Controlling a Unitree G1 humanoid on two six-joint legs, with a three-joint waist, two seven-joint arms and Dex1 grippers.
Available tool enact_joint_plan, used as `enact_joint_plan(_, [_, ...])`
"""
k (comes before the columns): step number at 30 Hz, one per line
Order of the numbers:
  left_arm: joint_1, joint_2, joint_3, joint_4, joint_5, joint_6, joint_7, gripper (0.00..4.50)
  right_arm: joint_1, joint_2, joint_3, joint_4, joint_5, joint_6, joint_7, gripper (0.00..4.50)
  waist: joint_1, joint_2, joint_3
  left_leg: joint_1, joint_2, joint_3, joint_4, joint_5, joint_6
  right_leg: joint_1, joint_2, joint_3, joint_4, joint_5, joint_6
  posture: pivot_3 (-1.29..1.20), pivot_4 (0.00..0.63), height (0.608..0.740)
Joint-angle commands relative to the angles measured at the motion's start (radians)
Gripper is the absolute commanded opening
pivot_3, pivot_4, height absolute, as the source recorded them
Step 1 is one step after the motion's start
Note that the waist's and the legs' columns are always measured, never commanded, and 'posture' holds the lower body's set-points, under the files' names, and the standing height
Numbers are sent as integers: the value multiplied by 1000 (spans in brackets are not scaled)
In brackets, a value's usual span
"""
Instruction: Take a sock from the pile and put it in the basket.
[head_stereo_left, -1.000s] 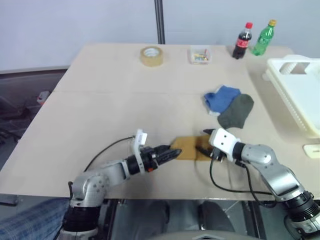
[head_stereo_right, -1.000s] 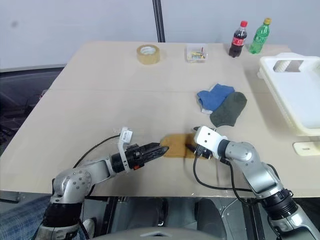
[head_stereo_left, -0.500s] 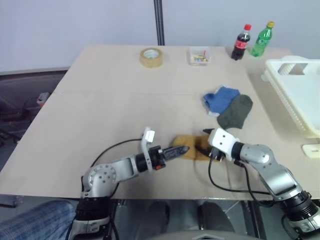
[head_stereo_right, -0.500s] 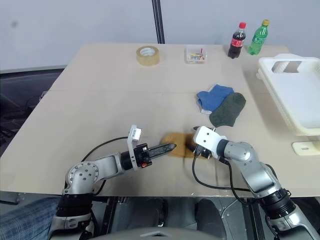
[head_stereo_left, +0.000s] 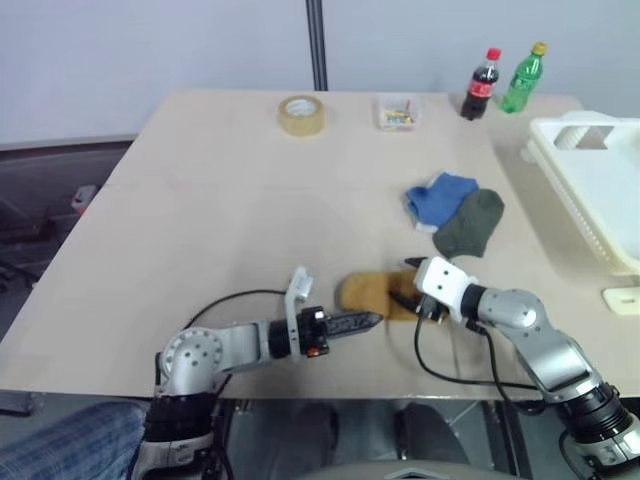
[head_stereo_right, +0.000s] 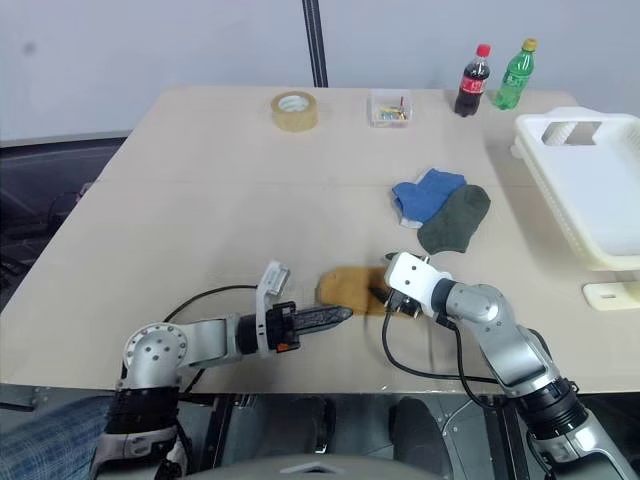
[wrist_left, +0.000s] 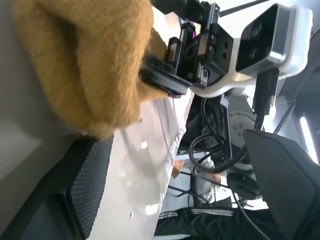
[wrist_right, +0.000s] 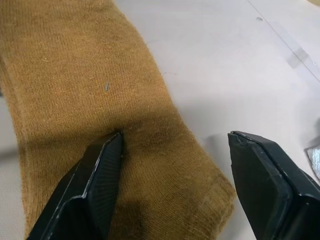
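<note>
A mustard sock (head_stereo_left: 372, 292) lies flat near the table's front edge, apart from the pile (head_stereo_left: 455, 210) of a blue sock (head_stereo_left: 438, 196) and a dark green sock (head_stereo_left: 471, 222). My right gripper (wrist_right: 175, 147) is open at the sock's right end, with one finger (wrist_right: 102, 165) resting on the fabric and the other on bare table beside it. My left gripper (wrist_left: 177, 142) is open and points level at the sock's near left edge, just short of it. The white slotted basket (head_stereo_left: 598, 185) stands at the right edge.
At the far edge stand a tape roll (head_stereo_left: 303, 112), a small clear box (head_stereo_left: 399, 110), a cola bottle (head_stereo_left: 477, 84) and a green bottle (head_stereo_left: 523, 77). A small white piece (head_stereo_left: 625, 300) lies near the basket. Black cables trail from both wrists across the front of the table.
My left hand rolled about its own line and drew back toward the front edge, sliding a little right along the sock. The right gripper and the blue and green socks kept still.
</note>
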Motion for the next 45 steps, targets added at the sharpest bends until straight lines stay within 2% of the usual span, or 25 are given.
enact_joint_plan(1, [-12,-26,5,25,45,-53,47,4446,15,-2,10,40,-35,20,-8,3449,0,0,0,0,0,0,0,0,0,0,-1,0,0,0,0,0,150,738])
enact_joint_plan(9, [-9,-27,56,22,48,-89,110,4446,16,5,8,44,-42,18,-13,3449,-1,-1,0,0,0,0,0,0,0,0,-2,0,0,0,0,0,150,738])
enact_joint_plan(14, [-31,-46,76,64,105,-189,128,4446,12,13,13,51,-47,14,-12,3449,-1,-1,-1,1,0,0,0,0,-1,0,-2,0,0,0,0,0,150,738])
enact_joint_plan(21, [-44,-59,48,76,111,-208,115,4446,12,18,10,53,-51,14,-11,3449,-2,-2,-1,1,1,0,-1,1,-2,0,-2,0,-1,0,0,0,150,738])
enact_joint_plan(24, [-52,-76,35,75,86,-187,100,4446,8,19,9,51,-53,17,-11,3449,0,-2,-1,1,1,0,-1,1,-2,0,-2,0,-1,0,0,0,150,738])
enact_joint_plan(37, [-106,-133,116,98,-116,-160,90,4446,-2,17,6,44,-55,20,-5,3449,0,-5,2,-2,0,-1,-2,1,-2,-1,-2,-1,-3,0,0,0,150,738])
enact_joint_plan(43, [-119,-170,76,105,-126,-157,88,4446,-10,5,-19,4,-41,45,2,3449,0,-6,3,-3,0,0,-2,1,-2,-2,-2,-1,-3,0,0,0,150,738])
enact_joint_plan(45, [-118,-175,65,105,-119,-158,84,4446,3,-13,-73,-84,16,112,27,3449,2,-6,4,-4,0,-1,-2,1,-2,-3,-2,-1,-4,0,0,0,150,738])
